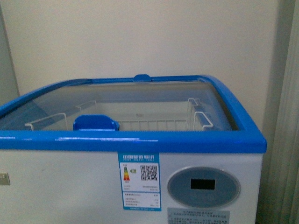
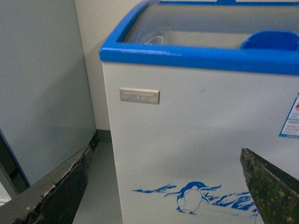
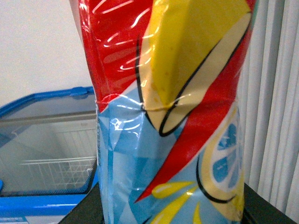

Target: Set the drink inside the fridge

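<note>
The fridge [image 1: 93,186] is a white chest freezer with a blue top rim [image 1: 140,141], curved glass lids [image 1: 56,105] and an oval grey display [image 1: 203,186]. A white wire basket [image 1: 154,122] shows inside. No arm shows in the front view. My left gripper [image 2: 168,186] is open and empty, facing the fridge's front wall with its penguin print [image 2: 191,198]. My right gripper [image 3: 173,212] is shut on the drink bottle [image 3: 173,116], whose red, yellow and pale blue wrap fills the right wrist view. The fridge [image 3: 42,200] lies beyond it.
A blue lid handle [image 1: 95,122] sits at the front of the glass, another [image 1: 142,77] at the back. A plain pale grey cabinet [image 2: 42,84] stands close beside the fridge's left side. A grey curtain [image 3: 275,107] hangs by the fridge's right side.
</note>
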Motion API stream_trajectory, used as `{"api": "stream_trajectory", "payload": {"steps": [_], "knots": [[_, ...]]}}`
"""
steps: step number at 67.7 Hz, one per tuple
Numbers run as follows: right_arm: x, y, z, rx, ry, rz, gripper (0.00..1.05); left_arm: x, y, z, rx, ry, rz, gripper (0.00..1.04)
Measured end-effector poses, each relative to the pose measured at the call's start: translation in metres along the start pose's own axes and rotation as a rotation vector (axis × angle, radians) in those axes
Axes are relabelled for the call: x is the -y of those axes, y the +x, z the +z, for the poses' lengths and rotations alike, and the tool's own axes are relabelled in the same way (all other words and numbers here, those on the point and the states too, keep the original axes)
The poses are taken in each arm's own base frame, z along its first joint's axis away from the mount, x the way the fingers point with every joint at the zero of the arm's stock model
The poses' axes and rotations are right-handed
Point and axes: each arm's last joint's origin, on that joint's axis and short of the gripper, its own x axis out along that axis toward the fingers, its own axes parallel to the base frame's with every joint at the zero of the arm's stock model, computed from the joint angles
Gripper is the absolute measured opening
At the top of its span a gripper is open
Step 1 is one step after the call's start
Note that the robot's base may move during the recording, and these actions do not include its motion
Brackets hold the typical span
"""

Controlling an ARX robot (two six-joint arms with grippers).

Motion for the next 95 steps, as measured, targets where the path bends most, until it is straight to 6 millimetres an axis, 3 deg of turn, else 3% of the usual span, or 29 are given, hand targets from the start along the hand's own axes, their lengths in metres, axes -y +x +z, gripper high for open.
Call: {"api": "stream_trajectory", "payload": {"steps": [24, 30, 36, 45, 58, 67, 83, 95], "knots": [[0.0, 0.0, 0.0, 0.0, 0.0, 0.0, 0.41, 0.0, 0.0, 0.0, 0.0, 0.0, 0.0, 0.97], [0.0, 0.0, 0.0, 0.0, 0.0, 0.0, 0.41, 0.0, 0.002, 0.0, -0.158, -0.094, 0.041, 0.97], [0.0, 0.0, 0.0, 0.0, 0.0, 0.0, 0.41, 0.0, 0.017, 0.004, -0.252, -0.166, 0.031, 0.97], [0.0, 0.0, 0.0, 0.0, 0.0, 0.0, 0.41, -0.002, 0.051, 0.022, -0.186, -0.131, -0.044, 0.97], [0.0, 0.0, 0.0, 0.0, 0.0, 0.0, 0.41, 0.006, 0.119, 0.065, 0.031, 0.158, -0.27, 0.97], [0.0, 0.0, 0.0, 0.0, 0.0, 0.0, 0.41, 0.019, 0.159, 0.074, 0.08, 0.429, -0.47, 0.97], [0.0, 0.0, 0.0, 0.0, 0.0, 0.0, 0.41, 0.043, 0.2, 0.079, 0.123, 0.9, -0.776, 0.97], [0.0, 0.0, 0.0, 0.0, 0.0, 0.0, 0.41, 0.046, 0.217, 0.074, 0.1, 1.063, -0.85, 0.97]]}}
